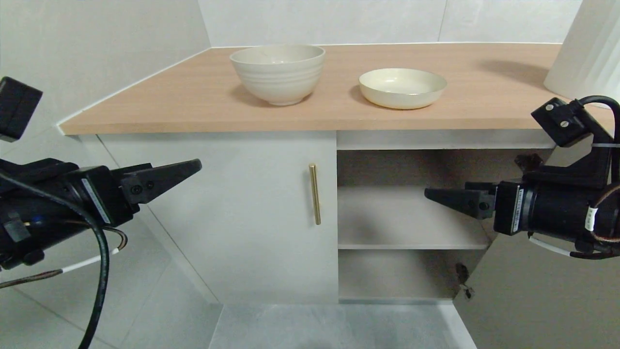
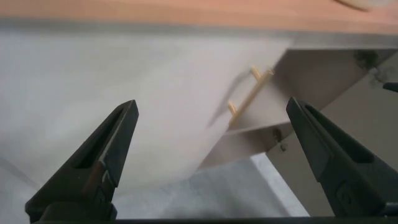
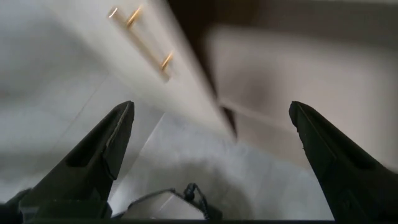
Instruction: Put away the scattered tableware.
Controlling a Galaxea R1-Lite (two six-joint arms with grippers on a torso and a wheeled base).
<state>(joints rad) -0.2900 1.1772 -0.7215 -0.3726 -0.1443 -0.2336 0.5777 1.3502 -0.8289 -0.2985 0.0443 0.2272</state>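
Wooden worktop (image 1: 169, 104) first: raise the gaping left claw (image 2: 212, 104) to the deep bowl (image 1: 277, 72) near its front edge, beside the shallow dish (image 1: 402, 87), and pinch the rim squarely, with the right claw (image 3: 211, 106) likewise gaping by the cupboard shelf (image 1: 407, 215).

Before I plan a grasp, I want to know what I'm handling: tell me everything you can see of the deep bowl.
The deep bowl is cream, round and looks ceramic, with shallow horizontal ridges around its outside and a small foot. It stands upright, seemingly empty, on the wooden countertop above the closed cabinet door, left of the shallow dish and clear of it. Only the countertop touches it.
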